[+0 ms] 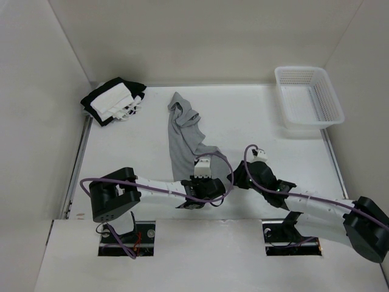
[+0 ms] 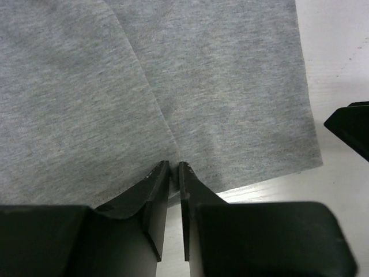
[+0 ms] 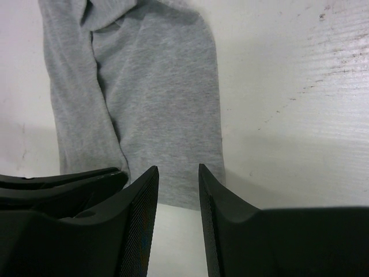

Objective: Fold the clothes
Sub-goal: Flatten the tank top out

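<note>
Left gripper [image 2: 174, 165] is closing at the hem [image 2: 259, 172] of a soft, light, floppy grey shirt [image 2: 219, 86]; right gripper [image 3: 179, 168] hangs open, empty, over the hem's corner.

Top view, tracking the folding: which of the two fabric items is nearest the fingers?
The plain grey garment: its hem lies at the left gripper and right gripper. The black-and-white bundle sits away in the far left corner.

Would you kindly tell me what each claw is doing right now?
Left claw: closing at the hem of the grey garment.
Right claw: open, holding nothing.
</note>
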You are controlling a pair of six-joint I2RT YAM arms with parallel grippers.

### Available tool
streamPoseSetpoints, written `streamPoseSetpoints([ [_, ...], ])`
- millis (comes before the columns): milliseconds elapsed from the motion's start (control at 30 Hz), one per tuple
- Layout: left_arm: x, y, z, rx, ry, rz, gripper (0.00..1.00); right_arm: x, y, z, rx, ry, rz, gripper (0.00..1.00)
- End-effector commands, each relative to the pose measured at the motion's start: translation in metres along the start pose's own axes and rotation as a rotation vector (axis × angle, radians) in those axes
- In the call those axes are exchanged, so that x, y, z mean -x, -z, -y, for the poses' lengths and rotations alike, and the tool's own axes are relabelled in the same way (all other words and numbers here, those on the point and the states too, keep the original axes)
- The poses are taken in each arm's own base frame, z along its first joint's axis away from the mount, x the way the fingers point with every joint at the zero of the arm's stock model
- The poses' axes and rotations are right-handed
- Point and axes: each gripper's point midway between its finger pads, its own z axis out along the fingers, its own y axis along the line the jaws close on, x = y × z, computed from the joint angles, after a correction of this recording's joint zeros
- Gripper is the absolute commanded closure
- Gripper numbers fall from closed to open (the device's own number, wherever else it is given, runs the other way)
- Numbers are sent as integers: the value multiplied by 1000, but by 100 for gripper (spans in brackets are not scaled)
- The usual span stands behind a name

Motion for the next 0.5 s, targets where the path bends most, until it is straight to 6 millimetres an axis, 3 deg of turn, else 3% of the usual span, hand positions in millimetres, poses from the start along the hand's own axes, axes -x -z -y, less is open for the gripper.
streamPoseSetpoints([
  [0,13,6,11,-27,49,25,91,8,3,0,11,-6,39,61],
  [100,25,15,16,-55,78,44,93,7,4,2,5,-6,38,60],
  [267,66,48,15,-134,174,131,94,-5,3,14,-40,-10,-3,58],
  [400,101,74,-20,-159,315,213,96,-14,11,22,-86,-23,-36,55],
  [467,116,85,-50,-138,386,258,96,-16,15,26,-114,-35,-43,55],
])
